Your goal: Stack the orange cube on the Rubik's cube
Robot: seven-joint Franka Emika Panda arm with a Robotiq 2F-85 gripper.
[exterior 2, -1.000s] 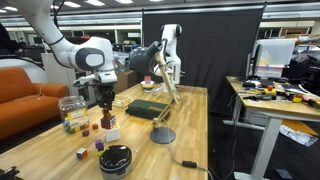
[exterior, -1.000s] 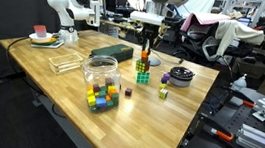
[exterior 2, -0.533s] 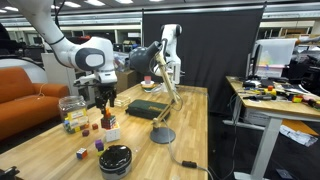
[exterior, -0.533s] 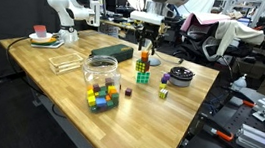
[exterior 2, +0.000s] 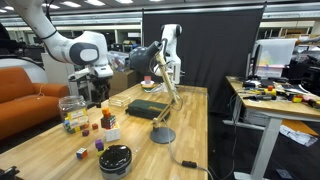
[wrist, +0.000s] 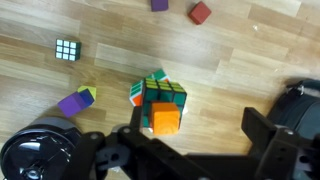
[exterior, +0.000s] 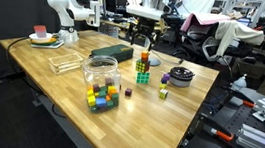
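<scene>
Now the small plain orange cube (wrist: 165, 121) sits on top of the multicoloured gridded Rubik's cube (wrist: 160, 96) on the wooden table (wrist: 250, 60). Above them the pincer (wrist: 188, 140) hangs with jaws wide apart, gripping nothing. A purple block (wrist: 72, 103) lies at nine o'clock of the stack, apart.

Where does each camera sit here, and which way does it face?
In an exterior view: off a corner of the table, facing across to the open pincer.
In an exterior view: off another side, facing the arm.
Wrist view: straight down; pincer fingers show.
All share the orange cube on the Rubik's cube.
</scene>
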